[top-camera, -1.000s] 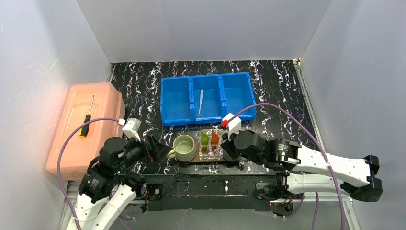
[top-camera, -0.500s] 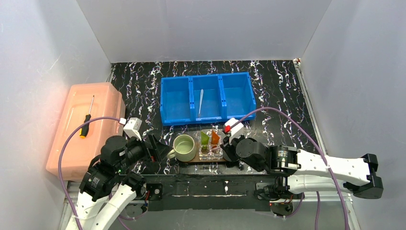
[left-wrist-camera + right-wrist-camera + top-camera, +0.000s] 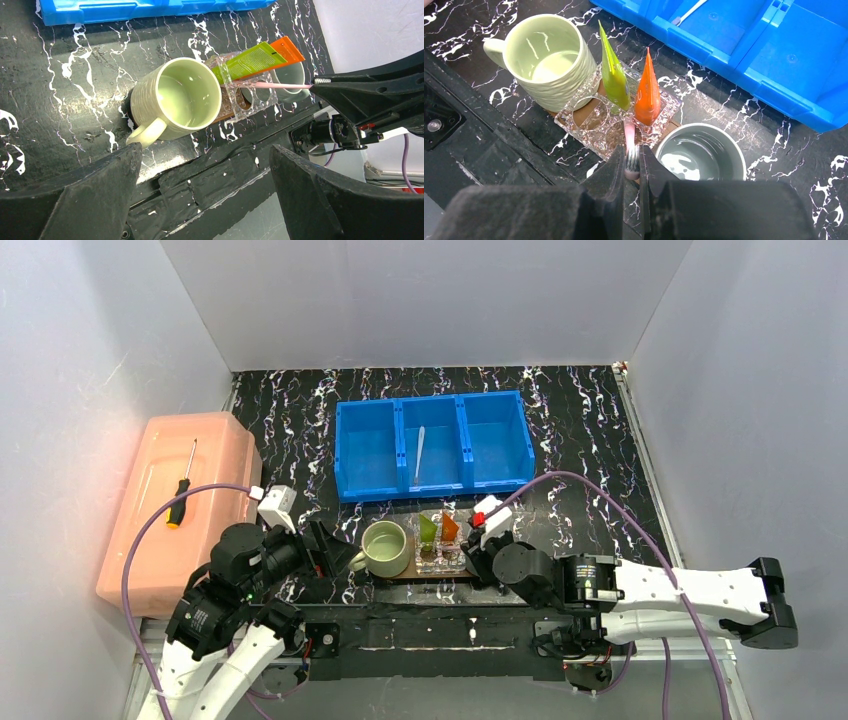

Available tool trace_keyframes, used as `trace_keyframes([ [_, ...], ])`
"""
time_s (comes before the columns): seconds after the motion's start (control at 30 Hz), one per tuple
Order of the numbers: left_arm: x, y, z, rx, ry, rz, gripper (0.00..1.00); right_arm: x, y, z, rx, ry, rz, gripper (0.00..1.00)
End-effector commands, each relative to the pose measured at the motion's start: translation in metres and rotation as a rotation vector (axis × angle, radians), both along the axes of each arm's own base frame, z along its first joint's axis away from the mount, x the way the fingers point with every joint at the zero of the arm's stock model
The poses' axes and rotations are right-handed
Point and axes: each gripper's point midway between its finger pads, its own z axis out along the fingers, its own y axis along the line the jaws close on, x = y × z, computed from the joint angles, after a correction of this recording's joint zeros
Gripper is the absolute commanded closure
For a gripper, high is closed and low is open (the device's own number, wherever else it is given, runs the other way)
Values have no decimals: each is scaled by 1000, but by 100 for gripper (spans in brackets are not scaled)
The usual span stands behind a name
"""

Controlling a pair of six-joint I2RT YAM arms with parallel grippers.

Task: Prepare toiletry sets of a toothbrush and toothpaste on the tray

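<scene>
We record the right gripper [image 3: 633, 167] clenched on a thin pale-pink plastic toothbrush [image 3: 629, 136] reaching ahead to a clear studded plastic holder [image 3: 591, 119]; left gripper [image 3: 204, 152] released, jaws wide.

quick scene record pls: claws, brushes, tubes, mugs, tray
left claw: open, empty, left of the green mug
right claw: shut on pink toothbrush, bristle end gripped, handle tip at the clear holder
tubes: lime-green tube and orange tube upright in the holder
second toothbrush: middle compartment of blue bin
mugs: green mug and grey mug flank the holder
tray: under holder and green mug
</scene>
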Motion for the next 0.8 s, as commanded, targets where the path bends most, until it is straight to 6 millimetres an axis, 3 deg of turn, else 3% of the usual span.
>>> trace_keyframes([
  [0.0,1,-1,-4,14,2,-14,2,2,1,9,76,-18,-44,99],
  [0.13,1,-1,-4,15,5,-13,2,0,1,5,75,-19,-49,99],
  [0.37,1,-1,-5,16,7,-15,2,-2,-1,3,78,-25,-53,86],
  [0.77,1,-2,-5,15,9,-19,2,-7,0,8,83,-36,-47,77],
])
